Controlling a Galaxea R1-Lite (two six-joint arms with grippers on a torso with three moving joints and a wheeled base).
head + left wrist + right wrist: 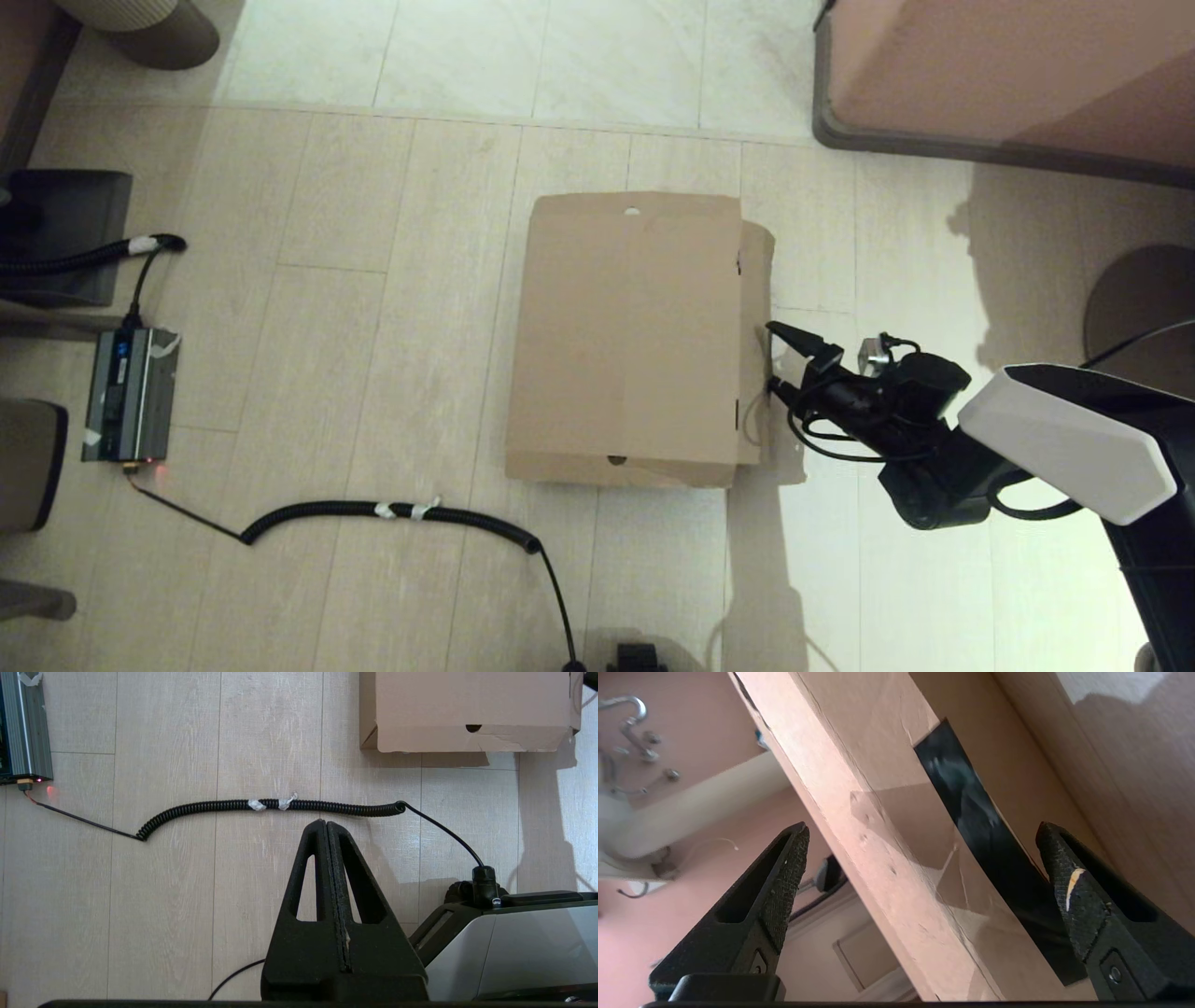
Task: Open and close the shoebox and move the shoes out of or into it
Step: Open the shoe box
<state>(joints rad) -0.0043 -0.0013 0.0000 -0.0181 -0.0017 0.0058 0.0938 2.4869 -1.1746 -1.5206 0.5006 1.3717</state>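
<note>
The brown cardboard shoebox (pixel 625 336) lies on the floor with its lid down; its near corner also shows in the left wrist view (pixel 467 709). My right gripper (pixel 773 357) is open at the box's right side, one finger on either side of the lid's side flap (pixel 887 858). A dark tape strip (pixel 971 812) runs along that flap close to one fingertip (pixel 1064 877). The shoes are hidden. My left gripper (pixel 323 823) hangs shut on nothing above the floor near my base, short of the box.
A coiled black cable (pixel 392 511) crosses the floor in front of the box and runs to a grey power unit (pixel 126 394) at the left. Pink furniture (pixel 1008 75) stands at the back right, and a round base (pixel 1144 308) at the far right.
</note>
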